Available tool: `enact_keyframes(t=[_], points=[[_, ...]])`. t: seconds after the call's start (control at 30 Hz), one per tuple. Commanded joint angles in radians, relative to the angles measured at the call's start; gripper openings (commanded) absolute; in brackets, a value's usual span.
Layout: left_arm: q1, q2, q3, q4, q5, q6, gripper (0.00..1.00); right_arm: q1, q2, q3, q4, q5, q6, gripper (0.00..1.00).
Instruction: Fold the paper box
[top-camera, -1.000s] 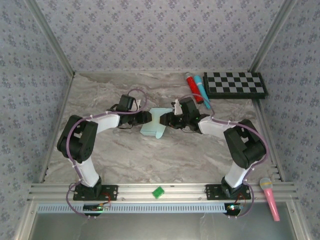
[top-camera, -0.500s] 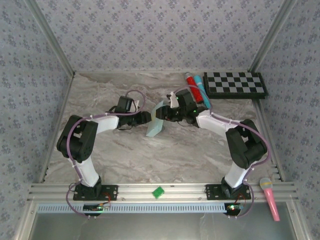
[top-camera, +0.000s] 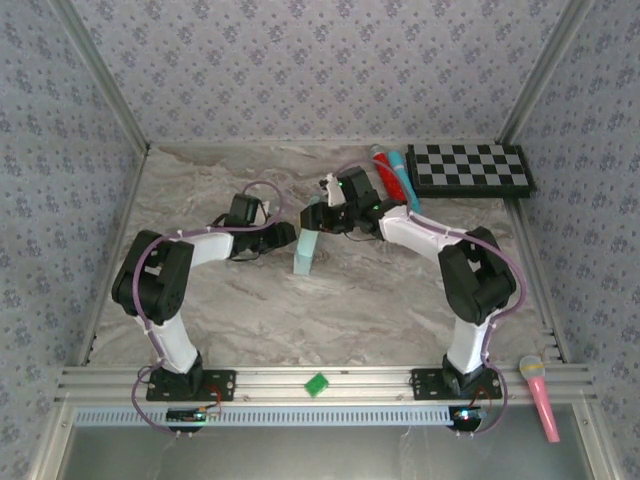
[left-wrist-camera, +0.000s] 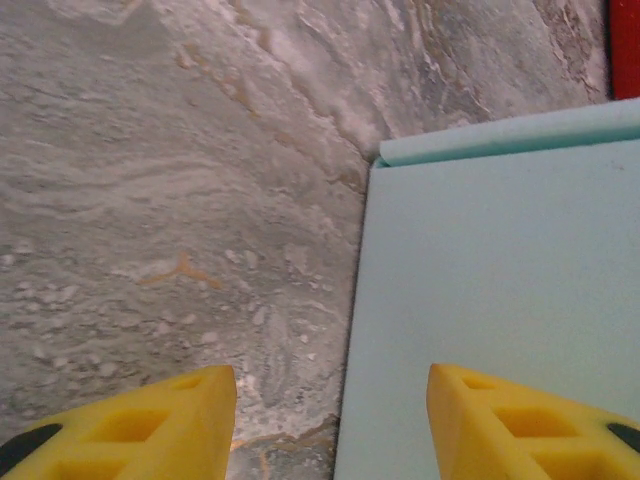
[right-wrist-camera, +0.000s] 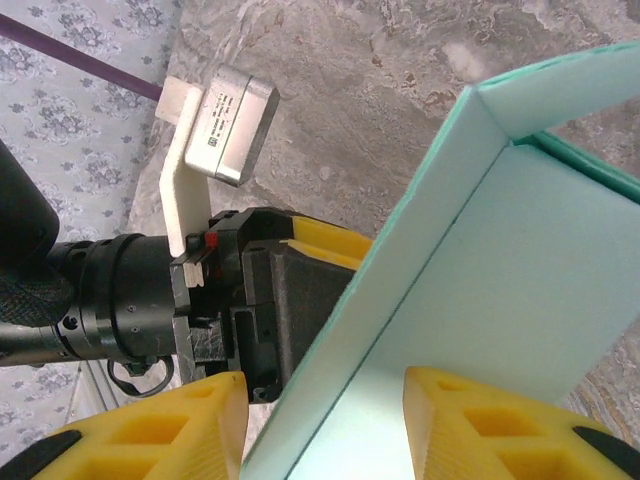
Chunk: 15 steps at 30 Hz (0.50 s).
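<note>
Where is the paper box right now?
In the top view the paper box stands on edge mid-table, between the left gripper and the right gripper, with the checkerboard off to its right near the back.

We take this for a robotics lab cell rather than a home. Floral-papered panels (top-camera: 320, 70) in metal corner struts (top-camera: 100, 75) box in a marble-patterned bench (top-camera: 350, 310). The left arm (top-camera: 160, 290) and right arm (top-camera: 480, 285) are bolted to an aluminium rail (top-camera: 330, 380). A checkerboard (top-camera: 470, 168) lies at the back right.
</note>
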Motion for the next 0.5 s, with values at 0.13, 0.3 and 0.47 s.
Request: enact_keyframes(t=[0.13, 0.3, 0.47], points=[[0.007, -0.072, 0.008, -0.059, -0.048, 0.016, 0.54, 0.006, -0.002, 0.144, -0.150, 0.024, -0.095, 0.49], [0.007, -0.102, 0.026, -0.105, -0.079, 0.043, 0.54, -0.010, -0.042, 0.162, -0.202, 0.075, -0.111, 0.50], [0.005, -0.135, 0.029, -0.133, -0.113, 0.069, 0.54, -0.042, -0.093, 0.061, -0.156, 0.120, -0.044, 0.49]])
